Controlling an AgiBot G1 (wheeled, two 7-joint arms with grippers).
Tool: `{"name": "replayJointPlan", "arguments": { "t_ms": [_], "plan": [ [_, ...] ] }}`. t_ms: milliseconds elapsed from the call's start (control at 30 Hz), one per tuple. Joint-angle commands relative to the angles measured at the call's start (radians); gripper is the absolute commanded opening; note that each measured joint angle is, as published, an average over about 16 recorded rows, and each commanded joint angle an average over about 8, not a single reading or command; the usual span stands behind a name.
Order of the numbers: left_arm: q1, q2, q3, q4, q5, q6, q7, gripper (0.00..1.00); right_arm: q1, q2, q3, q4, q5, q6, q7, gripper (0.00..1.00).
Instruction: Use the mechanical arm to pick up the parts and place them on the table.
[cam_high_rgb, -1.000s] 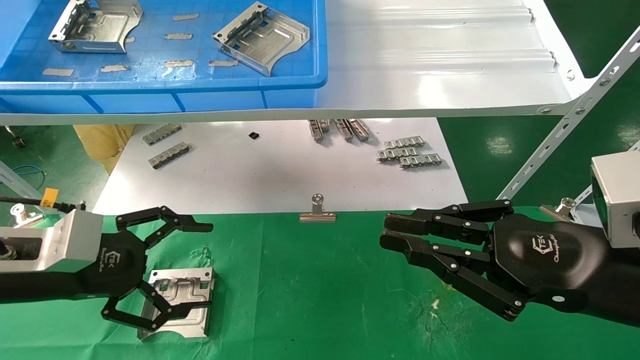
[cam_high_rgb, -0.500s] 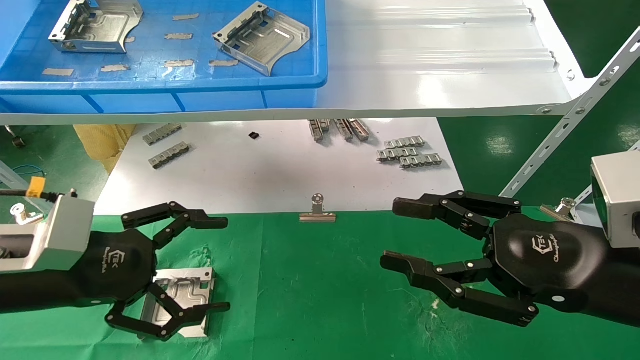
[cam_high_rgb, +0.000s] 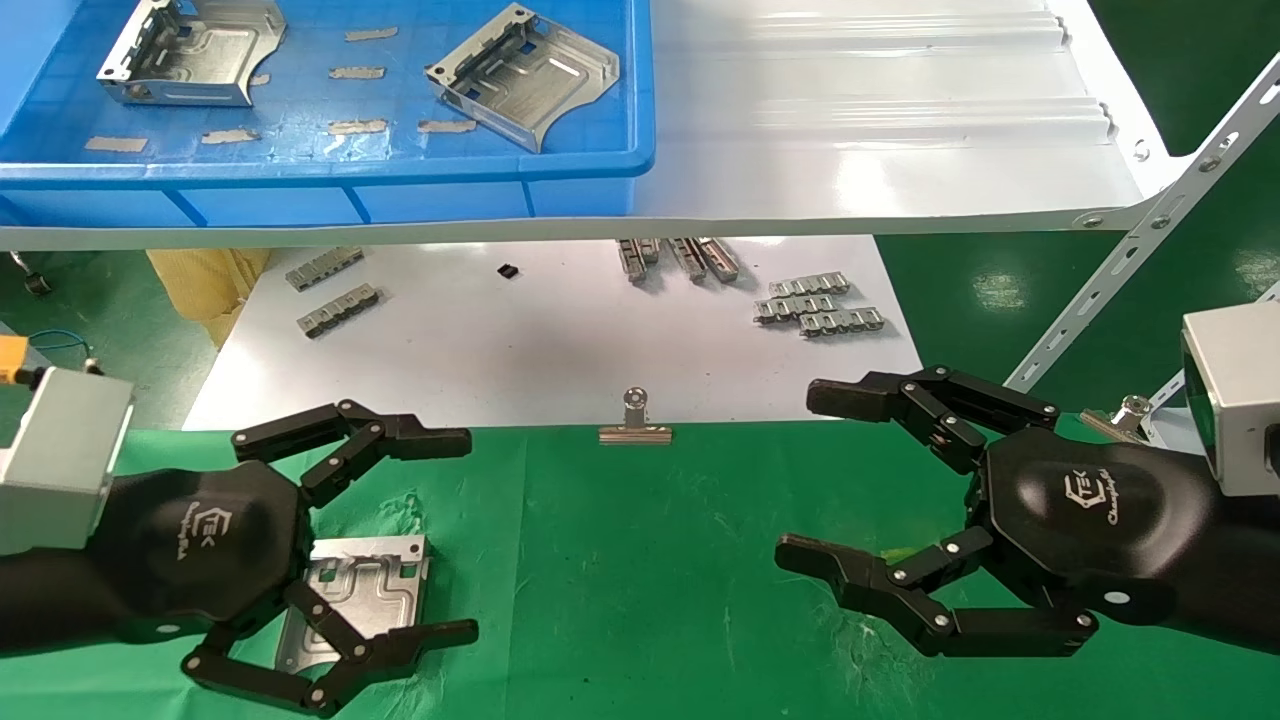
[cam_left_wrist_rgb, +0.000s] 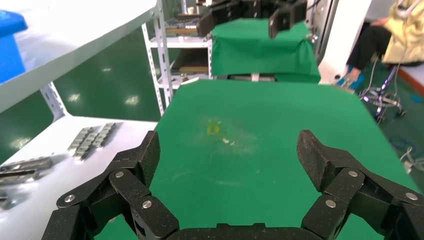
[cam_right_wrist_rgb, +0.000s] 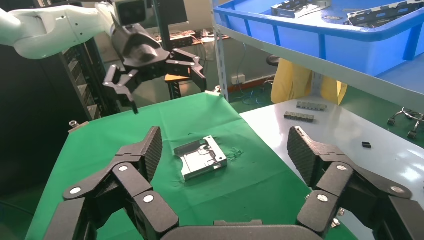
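Observation:
One silver bracket (cam_high_rgb: 372, 578) lies flat on the green cloth table (cam_high_rgb: 640, 560) at the near left; it also shows in the right wrist view (cam_right_wrist_rgb: 201, 157). My left gripper (cam_high_rgb: 468, 535) is open and empty, raised above the bracket and apart from it, and its hand covers the bracket's left edge in the head view. It also shows far off in the right wrist view (cam_right_wrist_rgb: 168, 95). My right gripper (cam_high_rgb: 797, 472) is open and empty over the cloth at the near right. Two more brackets (cam_high_rgb: 190, 50) (cam_high_rgb: 525, 75) lie in the blue tray (cam_high_rgb: 330, 170).
The tray stands on a white shelf (cam_high_rgb: 880, 150) overhanging the white sheet (cam_high_rgb: 560, 340). Grey clip strips (cam_high_rgb: 820, 300) (cam_high_rgb: 335, 300) lie on the sheet. A silver binder clip (cam_high_rgb: 635, 420) sits at the cloth's far edge. A slotted shelf post (cam_high_rgb: 1130, 250) rises at the right.
My right gripper has gone from shut to wide open. My left gripper has opened wider and risen off the bracket, which stays on the cloth.

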Motion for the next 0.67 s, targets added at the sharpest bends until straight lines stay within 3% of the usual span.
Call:
{"name": "replayJointPlan", "arguments": {
  "t_ms": [33,400,667],
  "plan": [
    [0.019,-0.001,-0.025,-0.023,-0.006,-0.002,-0.024,1.00,0.000,0.000,0.000,0.000,0.000,0.000,0.000,1.00],
    [0.113,-0.008,-0.150,-0.141,-0.035,-0.012,-0.146,1.00,0.000,0.000,0.000,0.000,0.000,0.000,0.000,1.00],
    [0.133,-0.010,-0.176,-0.165,-0.042,-0.015,-0.162,1.00,0.000,0.000,0.000,0.000,0.000,0.000,0.000,1.00]
  ]
}}
